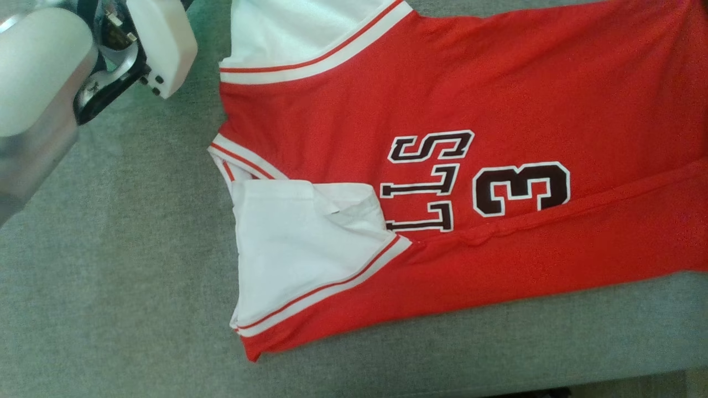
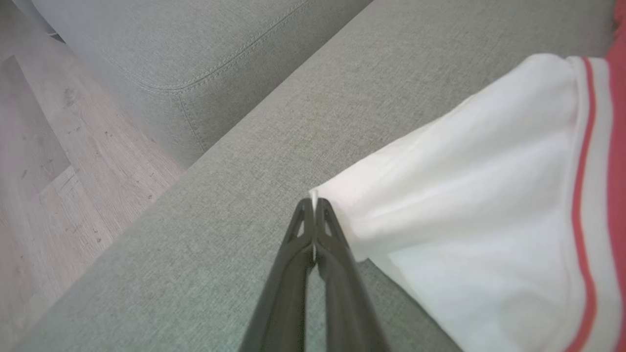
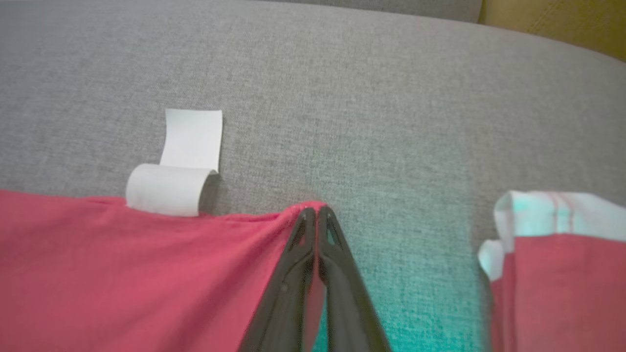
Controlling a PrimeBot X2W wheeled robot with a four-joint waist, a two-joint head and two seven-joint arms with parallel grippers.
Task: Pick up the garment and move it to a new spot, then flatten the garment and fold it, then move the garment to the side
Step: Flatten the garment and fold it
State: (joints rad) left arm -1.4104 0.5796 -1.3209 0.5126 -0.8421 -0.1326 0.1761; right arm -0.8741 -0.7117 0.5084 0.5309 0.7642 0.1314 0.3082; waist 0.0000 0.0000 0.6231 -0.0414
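Note:
The garment is a red jersey with white sleeves and dark lettering, lying partly folded on a grey sofa seat. In the left wrist view, my left gripper is shut on the corner of a white sleeve, and a sliver of white shows between the fingers. In the right wrist view, my right gripper is shut on the edge of the red fabric, which rises to a small peak at the fingertips. My left arm's pale wrist sits at the upper left of the head view.
A white label curls out from the red edge onto the cushion. Another red and white part of the garment lies to the right of my right gripper. A sofa armrest and wooden floor lie beyond the seat's edge.

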